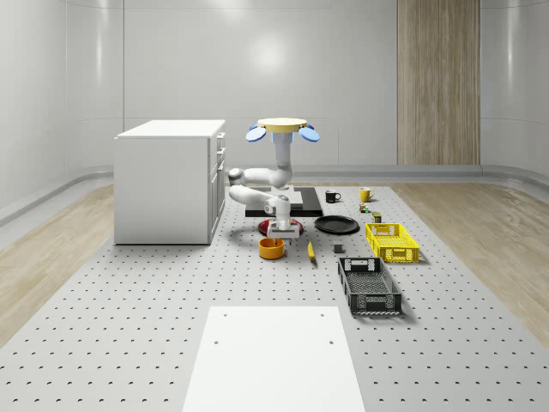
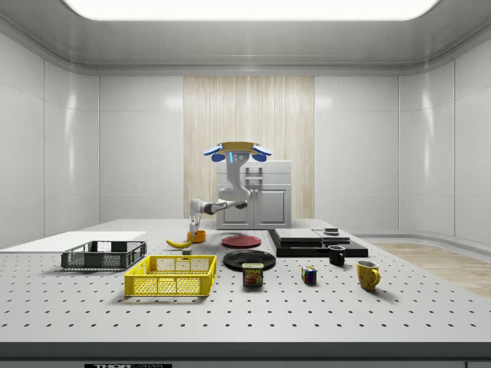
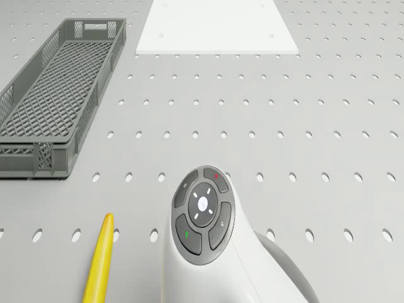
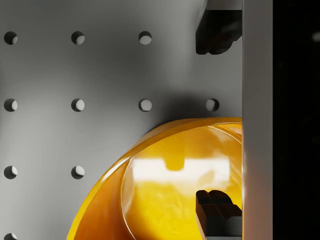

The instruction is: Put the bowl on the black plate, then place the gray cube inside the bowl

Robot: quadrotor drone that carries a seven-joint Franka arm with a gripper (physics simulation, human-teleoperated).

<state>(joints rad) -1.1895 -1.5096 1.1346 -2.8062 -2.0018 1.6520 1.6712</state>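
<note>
We hovered over the table (image 1: 129, 343); gripper (image 1: 280, 230) spread wide above the orange bowl (image 1: 271, 248), grasping nothing. Bowl sat well apart from black plate (image 1: 336, 225). Both steps remained.

On the perforated table (image 1: 129, 318) stands a white cabinet (image 1: 167, 182), at the whole-scene view's left. A yellow crate (image 1: 391, 241) and a dark gray crate (image 1: 369, 286) lie at the right, near each other. A banana (image 1: 310, 251) lies between them and the table's middle. A red plate (image 2: 241, 241), a black mug (image 1: 332, 196), a yellow mug (image 2: 367, 274), a can (image 2: 252, 274) and what seems a colored puzzle cube (image 2: 308, 275) are also there. A white sheet (image 1: 273, 356) lies in front.
</note>
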